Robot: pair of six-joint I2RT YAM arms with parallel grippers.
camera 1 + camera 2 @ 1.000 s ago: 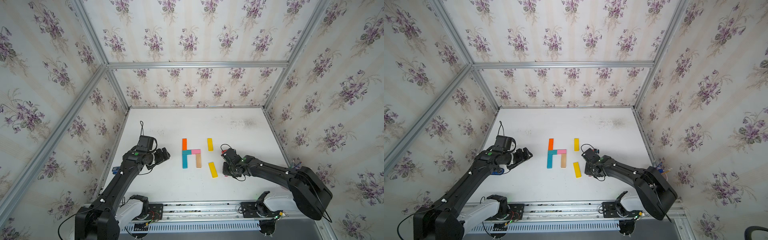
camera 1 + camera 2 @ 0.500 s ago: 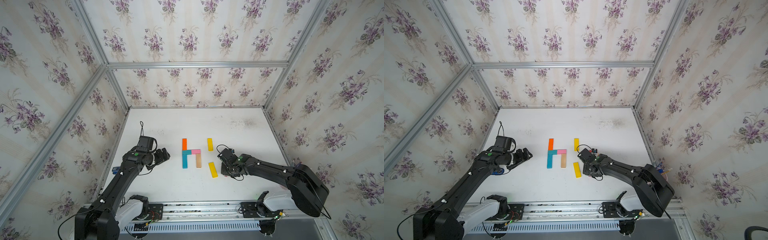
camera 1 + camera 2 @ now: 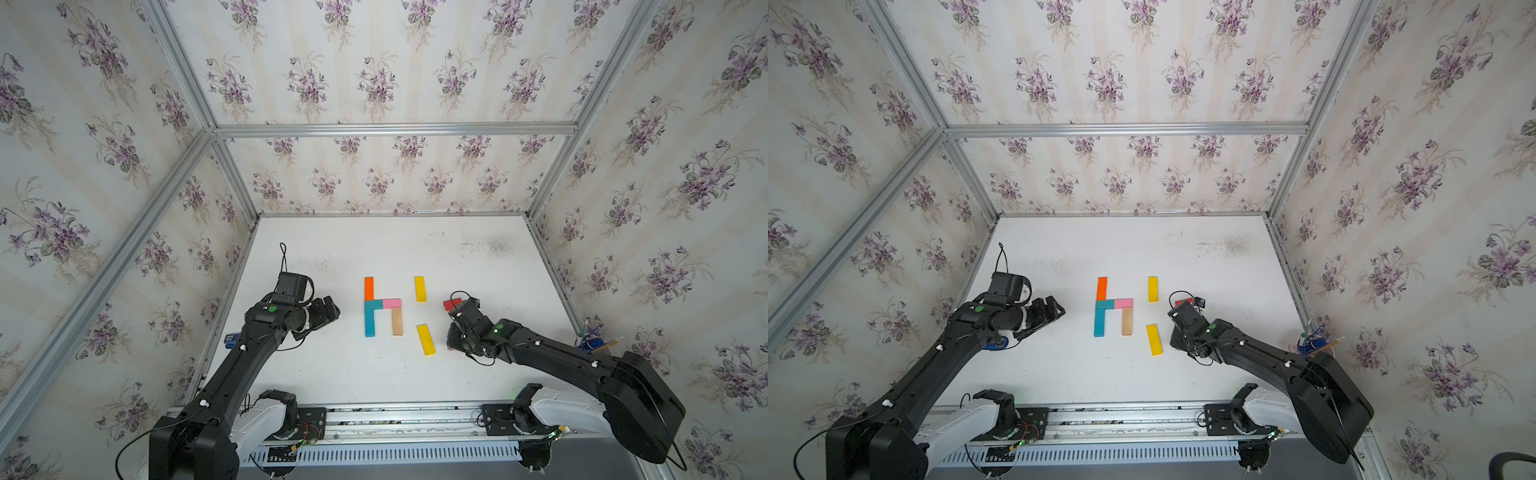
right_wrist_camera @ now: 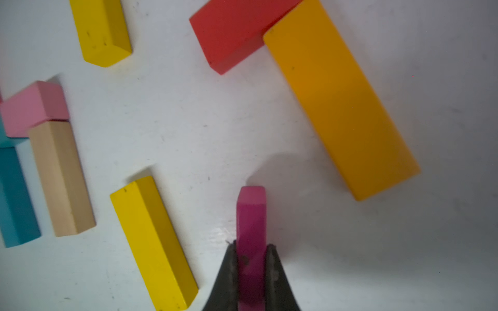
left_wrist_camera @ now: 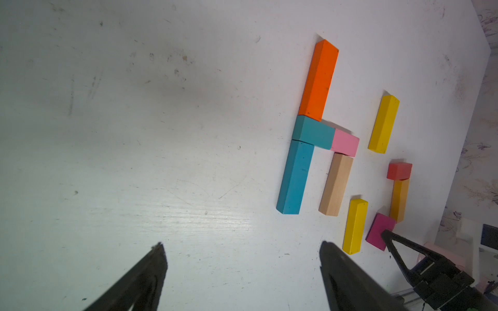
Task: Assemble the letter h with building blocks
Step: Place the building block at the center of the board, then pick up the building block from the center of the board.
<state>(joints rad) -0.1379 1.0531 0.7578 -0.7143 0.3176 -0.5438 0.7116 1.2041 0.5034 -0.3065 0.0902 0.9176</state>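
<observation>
A small magenta wooden block (image 4: 252,223) is clamped between the right fingers (image 4: 227,274), between a long yellow wooden bar (image 4: 151,242) and an amber wooden bar (image 4: 342,99) on the white desk (image 4: 188,129). The wrist views show the grip; in both top views the right arm (image 3: 540,349) blocks it. The left fingers (image 5: 145,272) stand apart, empty.

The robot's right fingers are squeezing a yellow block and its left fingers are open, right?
Not yellow: the right fingers are squeezing the magenta block, as the right wrist view shows. The left fingers are open.
</observation>
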